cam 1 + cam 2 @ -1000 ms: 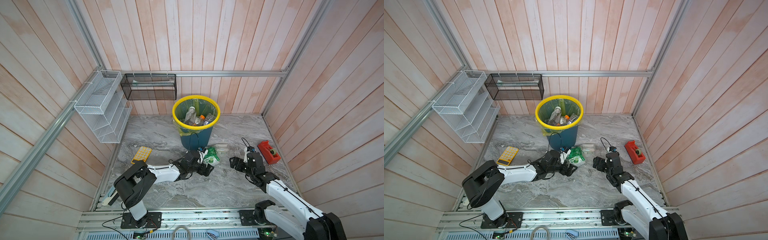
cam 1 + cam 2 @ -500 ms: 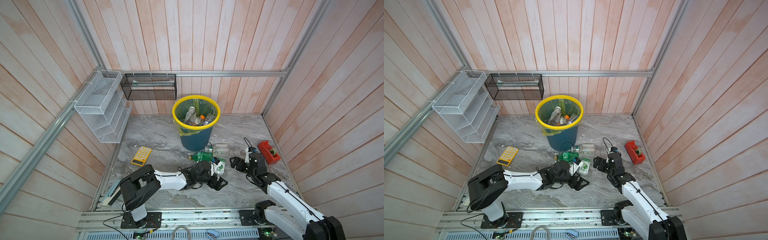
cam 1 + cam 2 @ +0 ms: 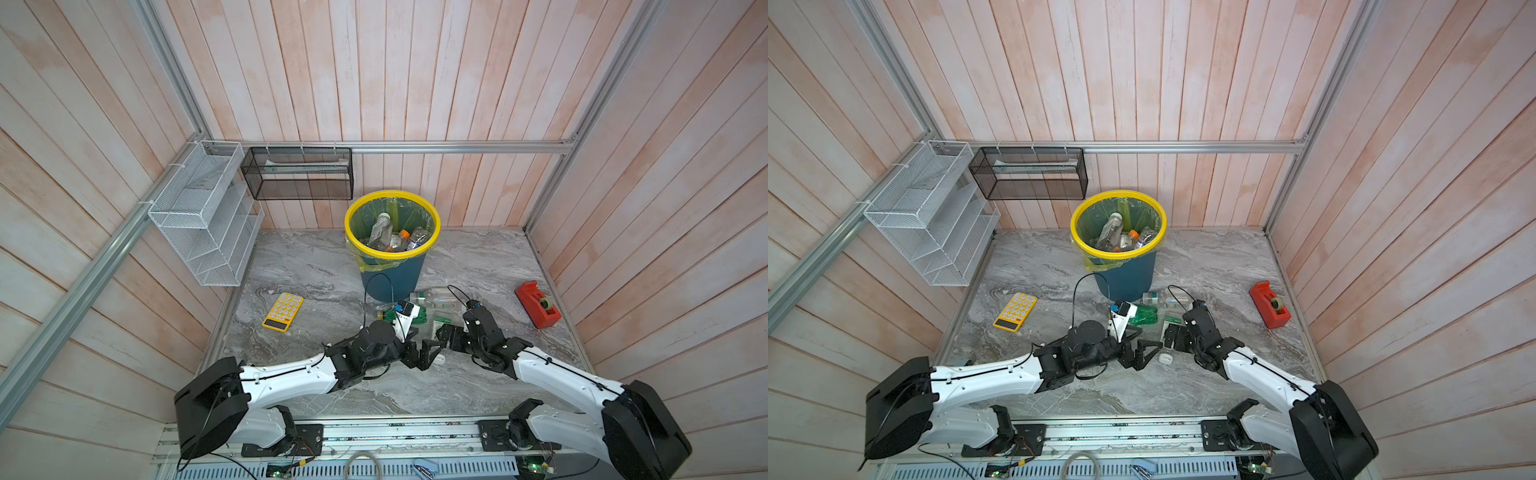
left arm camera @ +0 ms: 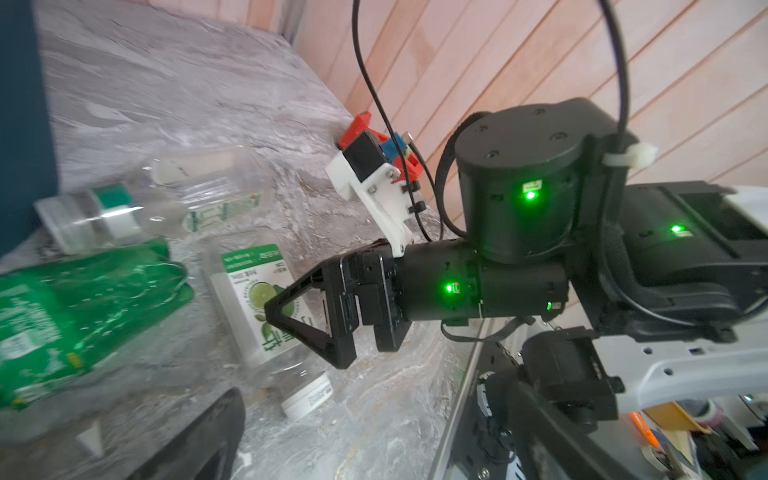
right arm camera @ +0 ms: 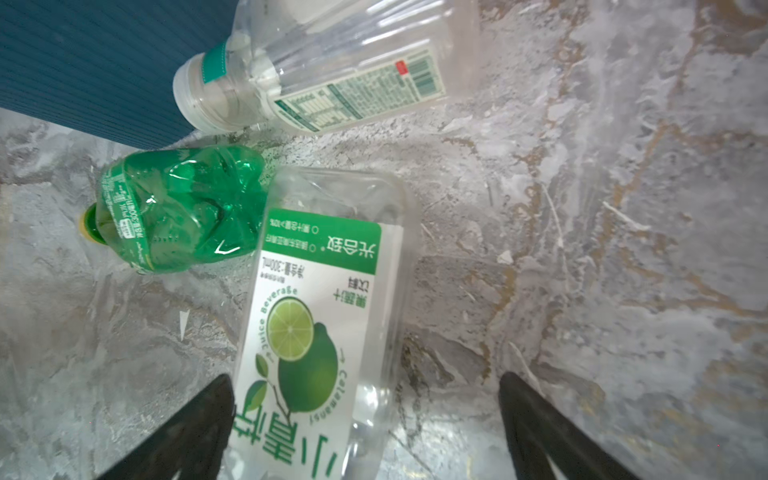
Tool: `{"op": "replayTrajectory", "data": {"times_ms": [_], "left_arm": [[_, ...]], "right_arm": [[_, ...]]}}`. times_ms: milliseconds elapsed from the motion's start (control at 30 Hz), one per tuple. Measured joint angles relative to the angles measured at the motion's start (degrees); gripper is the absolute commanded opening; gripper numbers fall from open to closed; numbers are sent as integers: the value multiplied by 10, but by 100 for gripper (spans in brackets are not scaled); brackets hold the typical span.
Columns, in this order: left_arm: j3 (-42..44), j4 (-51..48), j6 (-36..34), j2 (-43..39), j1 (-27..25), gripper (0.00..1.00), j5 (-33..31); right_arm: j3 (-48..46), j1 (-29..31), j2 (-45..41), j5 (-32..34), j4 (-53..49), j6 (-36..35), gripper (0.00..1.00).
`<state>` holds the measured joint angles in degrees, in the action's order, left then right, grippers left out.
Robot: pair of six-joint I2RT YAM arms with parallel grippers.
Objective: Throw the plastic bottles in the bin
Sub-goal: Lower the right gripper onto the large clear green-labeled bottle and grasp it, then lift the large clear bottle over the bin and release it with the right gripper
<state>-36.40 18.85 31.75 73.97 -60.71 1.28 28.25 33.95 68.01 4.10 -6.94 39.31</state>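
Rising and drawing back since a second ago, the left gripper (image 3: 426, 356), jaws spread and empty, now faces the right gripper (image 5: 365, 377), whose black fingers (image 5: 199, 415) stand wide apart astride a flat-sided clear lime-label bottle (image 5: 324, 316) lying on the marble. Beyond its tips, a crumpled green bottle (image 5: 178, 208) and a ribbed clear bottle (image 5: 332, 70) lie at the foot of the ridged teal bin (image 3: 392, 274), where other bottles (image 3: 380, 230) heap inside its yellow rim.

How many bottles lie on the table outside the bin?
3: a green bottle, a lime-label bottle beside it, and a clear bottle next to the bin. More may be hidden.
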Motion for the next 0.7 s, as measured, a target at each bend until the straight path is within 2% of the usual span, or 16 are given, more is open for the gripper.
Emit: {"op": "replayTrajectory", "data": {"times_ms": [267, 367, 600, 700], "left_arm": [[112, -75, 28, -114, 4, 100, -116], [128, -104, 36, -148, 7, 100, -143], [131, -144, 42, -199, 19, 100, -183], [136, -152, 44, -210, 29, 100, -191]], "right_arm": [[79, 45, 113, 53, -10, 1, 100], [98, 45, 150, 69, -20, -1, 94], [110, 45, 180, 101, -51, -25, 67], [107, 43, 170, 104, -55, -33, 65]]}}
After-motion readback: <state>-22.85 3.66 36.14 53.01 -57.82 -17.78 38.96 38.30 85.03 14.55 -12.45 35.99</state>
